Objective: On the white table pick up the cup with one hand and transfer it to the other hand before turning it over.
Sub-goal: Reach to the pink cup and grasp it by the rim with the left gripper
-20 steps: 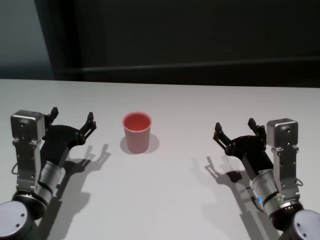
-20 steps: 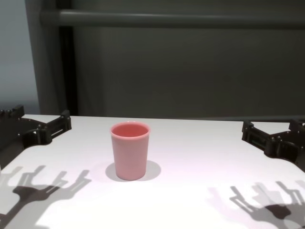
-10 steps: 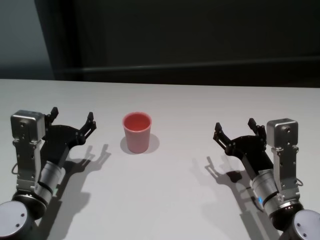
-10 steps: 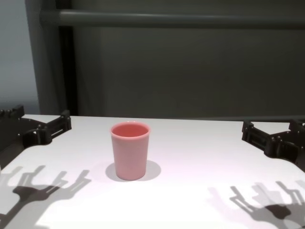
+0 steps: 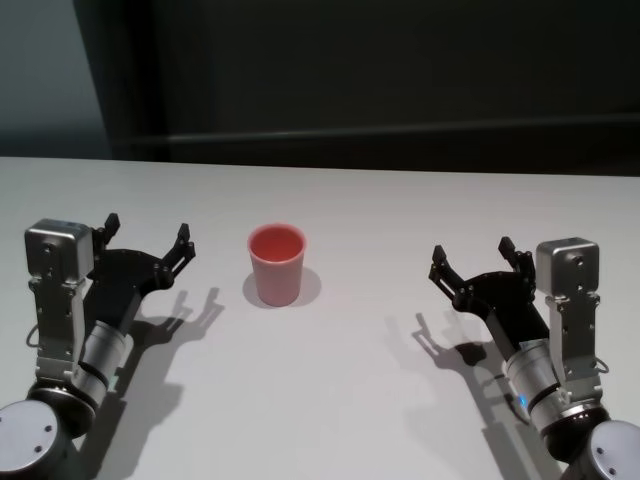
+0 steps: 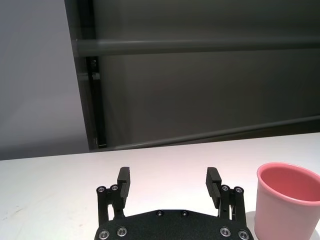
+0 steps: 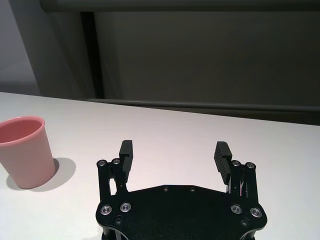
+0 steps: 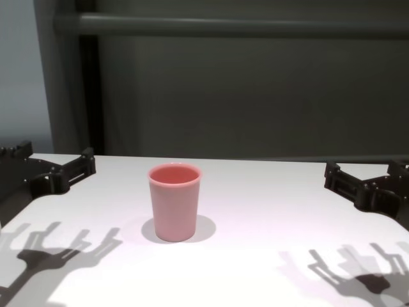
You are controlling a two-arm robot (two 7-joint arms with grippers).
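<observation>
From my station, the chest camera cut both arms off at the frame edges, so I saw only the black fingertips of the left gripper point(image 8: 54, 167) and the right gripper point(image 8: 367, 181); the wrist cameras hid each gripper's base below the frame. The pink cup point(image 5: 276, 264) stood upright, mouth up, on the white table point(image 5: 330, 400), a little left of the table's middle in the head view, and its inside held nothing I could make out. The left gripper point(image 5: 145, 245) hovered at the cup's 9 o'clock, near but apart from it, fingers spread wide and holding nothing; in its wrist camera the cup point(image 6: 287, 200) sat just beside one finger point(image 6: 213, 181), partly cut by the frame. The right gripper point(image 5: 475, 268) hung well apart at the cup's 3 o'clock, also wide open and empty. The tabletop was smooth and matte, carrying sharp gripper shadows point(image 8: 61, 249). Behind it ran a dark wall point(image 8: 255, 96) with a horizontal rail point(image 8: 230, 25).
</observation>
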